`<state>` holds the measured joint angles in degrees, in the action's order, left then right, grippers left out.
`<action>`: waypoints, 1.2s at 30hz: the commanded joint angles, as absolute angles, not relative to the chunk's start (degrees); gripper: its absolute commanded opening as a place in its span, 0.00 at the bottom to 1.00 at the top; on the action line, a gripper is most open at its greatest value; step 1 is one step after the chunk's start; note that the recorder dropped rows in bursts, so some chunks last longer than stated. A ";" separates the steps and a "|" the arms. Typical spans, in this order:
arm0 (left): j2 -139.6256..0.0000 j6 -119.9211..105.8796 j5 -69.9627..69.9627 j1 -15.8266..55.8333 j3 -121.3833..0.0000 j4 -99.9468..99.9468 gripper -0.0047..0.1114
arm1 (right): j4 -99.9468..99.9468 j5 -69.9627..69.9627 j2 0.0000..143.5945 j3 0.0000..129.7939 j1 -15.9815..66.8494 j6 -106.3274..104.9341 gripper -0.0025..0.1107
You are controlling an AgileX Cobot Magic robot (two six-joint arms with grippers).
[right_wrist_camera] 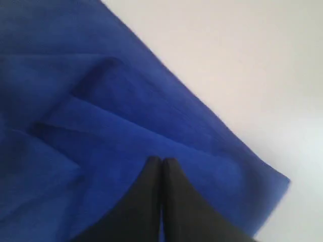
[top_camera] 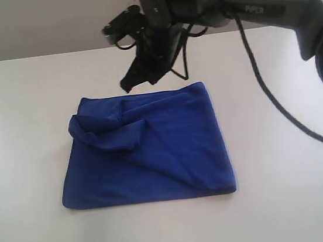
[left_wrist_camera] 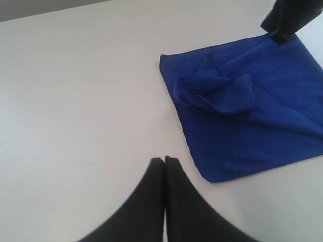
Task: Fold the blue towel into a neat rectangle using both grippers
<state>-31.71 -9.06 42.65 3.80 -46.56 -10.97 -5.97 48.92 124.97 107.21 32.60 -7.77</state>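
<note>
The blue towel (top_camera: 153, 151) lies folded to a rough rectangle on the white table, with a rumpled flap bunched at its far left part (top_camera: 107, 133). My right gripper (top_camera: 127, 87) reaches in from the right and hangs just over the towel's far edge, shut with nothing between its fingers. In the right wrist view the shut gripper (right_wrist_camera: 162, 160) is over the towel (right_wrist_camera: 101, 126), near its edge. My left gripper (left_wrist_camera: 164, 159) is shut and empty over bare table, a short way off a corner of the towel (left_wrist_camera: 252, 116). The right gripper (left_wrist_camera: 276, 33) shows there at the towel's far corner.
The white table (top_camera: 21, 126) extends on all sides of the towel. The right arm's black cable (top_camera: 278, 109) hangs down over the table to the right of the towel. A pale wall stands behind the table's far edge.
</note>
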 commanded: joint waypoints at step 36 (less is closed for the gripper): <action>-31.38 -9.14 43.07 3.87 -46.25 -11.41 0.04 | -11.85 64.36 127.85 85.53 17.07 1.22 0.02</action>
<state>-31.71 -9.06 42.65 3.80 -46.56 -10.97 -14.57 63.06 127.34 91.33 17.59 0.00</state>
